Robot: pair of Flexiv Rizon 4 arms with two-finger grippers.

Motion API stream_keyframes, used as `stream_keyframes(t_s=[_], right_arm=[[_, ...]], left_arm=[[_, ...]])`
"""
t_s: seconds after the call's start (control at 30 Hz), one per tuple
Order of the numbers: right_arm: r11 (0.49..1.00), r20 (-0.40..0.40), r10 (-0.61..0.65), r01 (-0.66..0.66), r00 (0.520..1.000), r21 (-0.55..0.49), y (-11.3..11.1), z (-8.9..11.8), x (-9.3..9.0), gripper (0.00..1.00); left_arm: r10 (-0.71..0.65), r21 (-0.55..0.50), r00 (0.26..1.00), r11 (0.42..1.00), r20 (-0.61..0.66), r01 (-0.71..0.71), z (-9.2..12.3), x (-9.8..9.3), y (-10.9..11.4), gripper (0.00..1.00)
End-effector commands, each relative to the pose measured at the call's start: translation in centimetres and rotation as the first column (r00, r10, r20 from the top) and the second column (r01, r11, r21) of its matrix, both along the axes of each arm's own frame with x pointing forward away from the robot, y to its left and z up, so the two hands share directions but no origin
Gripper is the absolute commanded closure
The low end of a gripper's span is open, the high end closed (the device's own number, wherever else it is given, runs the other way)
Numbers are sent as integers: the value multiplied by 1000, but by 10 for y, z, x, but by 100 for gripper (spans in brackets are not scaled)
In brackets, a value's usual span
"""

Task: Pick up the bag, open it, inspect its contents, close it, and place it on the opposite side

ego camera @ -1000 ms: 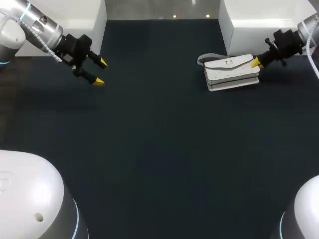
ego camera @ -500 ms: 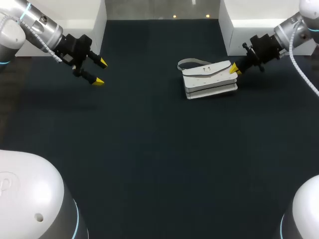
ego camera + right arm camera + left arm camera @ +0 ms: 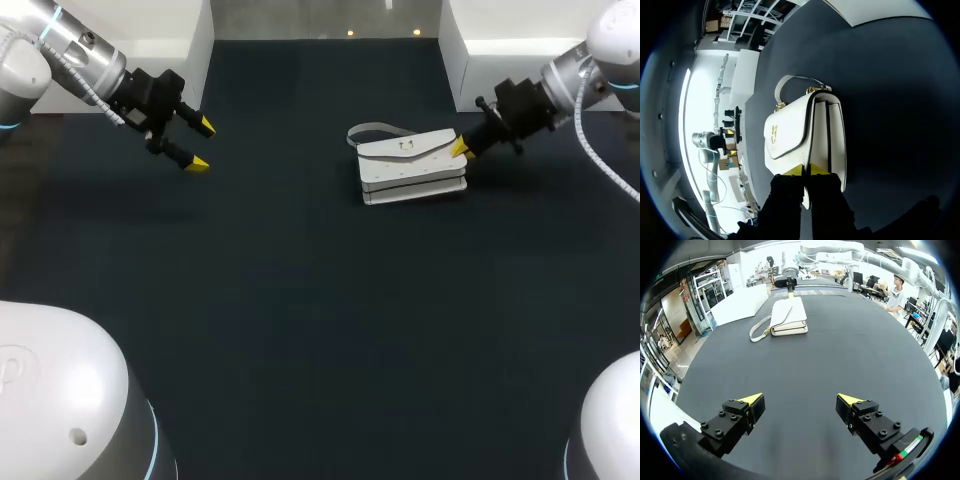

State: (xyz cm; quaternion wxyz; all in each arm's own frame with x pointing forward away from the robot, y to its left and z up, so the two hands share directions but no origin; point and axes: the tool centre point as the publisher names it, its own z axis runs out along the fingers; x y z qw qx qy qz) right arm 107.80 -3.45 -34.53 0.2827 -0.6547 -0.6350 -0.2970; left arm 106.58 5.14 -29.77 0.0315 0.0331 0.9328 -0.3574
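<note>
Leftward has gone the white bag (image 3: 410, 168), shifted from the upper right of the frame toward the upper middle of the dark worktop (image 3: 300, 300), with the right gripper (image 3: 460, 149) along at its right end. Seen from that wrist, the yellow tips sit nearly together, pinched on the bag's near edge. Its strap (image 3: 370, 131) trails off the far end. At the upper left, the left gripper (image 3: 200, 145) hangs where it was, fingers wide apart, well apart from the bag.

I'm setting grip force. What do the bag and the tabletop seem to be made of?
The bag looks like smooth white leather or faux leather: it holds a boxy shape, has a faint sheen and a gold-toned clasp. The tabletop is dark and matte, possibly a fabric or rubber mat: no glare.
</note>
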Motion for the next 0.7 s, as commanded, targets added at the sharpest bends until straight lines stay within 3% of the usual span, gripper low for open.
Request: stream_keyframes(t_s=[0.03, 0.27, 0.4, 0.7], right_arm=[[997, 71, -80, 80, 994, -2, 1, 1, -5, 100], [997, 71, -80, 80, 994, -2, 1, 1, -5, 100], [996, 64, -82, 79, 995, 50, 32, -5, -8, 100], [980, 65, -63, 50, 996, 193, 98, -12, -37, 100]], left_arm=[[-2, -3, 1000, 1000, 0, 2, -1, 2, 0, 0], [-2, -3, 1000, 1000, 0, 2, -1, 2, 0, 0], [-2, -3, 1000, 1000, 0, 2, -1, 2, 0, 0], [-2, -3, 1000, 1000, 0, 2, -1, 2, 0, 0]])
